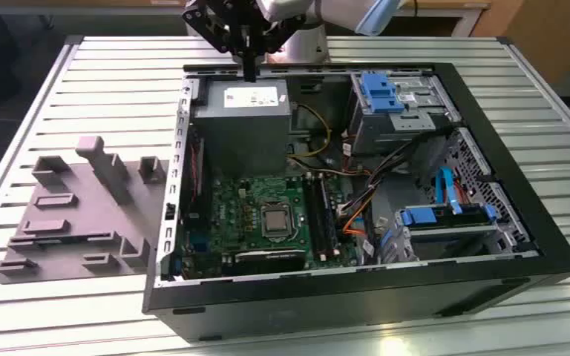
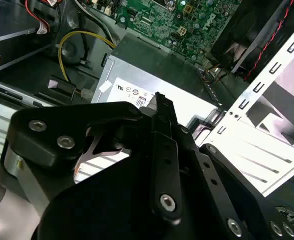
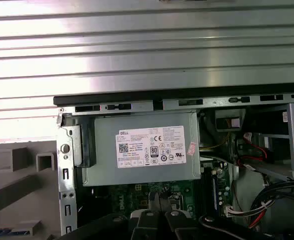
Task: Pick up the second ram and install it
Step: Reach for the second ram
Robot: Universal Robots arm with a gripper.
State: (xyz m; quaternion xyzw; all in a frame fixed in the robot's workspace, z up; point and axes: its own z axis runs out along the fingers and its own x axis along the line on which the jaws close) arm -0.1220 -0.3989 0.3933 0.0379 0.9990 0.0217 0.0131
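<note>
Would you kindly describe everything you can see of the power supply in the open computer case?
The power supply is a plain grey sheet-metal box, lying flat with a white printed label on its upward face. It sits in a far corner of the black case, on the exterior view's left, against the case's metal frame and just beyond the green motherboard. It looks fitted and intact. The gripper hangs above its far edge.

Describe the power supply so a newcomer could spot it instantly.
Find the open black computer case on the slatted metal table. Inside, next to the green motherboard, sits the power supply: a plain grey metal box with a white label, unlike the blue-tabbed drive cage alongside.
</note>
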